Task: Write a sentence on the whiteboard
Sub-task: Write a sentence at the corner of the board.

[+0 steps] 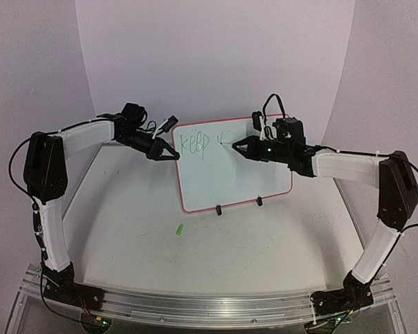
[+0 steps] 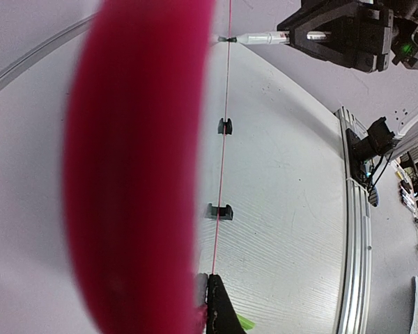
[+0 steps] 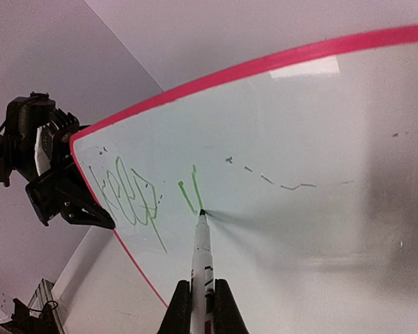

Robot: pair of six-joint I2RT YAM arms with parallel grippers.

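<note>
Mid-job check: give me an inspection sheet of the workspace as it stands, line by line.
Surface: white table, faint scuffs.
Job's things: whiteboard upright on two black clip feet; green "KEEP" and a started stroke written on it; marker tip touching the board.
Clutter: green cap lying on the table in front of the board.
Grippers: left gripper shut on the whiteboard's left edge; right gripper shut on the marker.
Cables: black cables loop above the right wrist and beside the left arm; none across the board.
Surroundings: pale backdrop; metal rail at the near edge.
</note>
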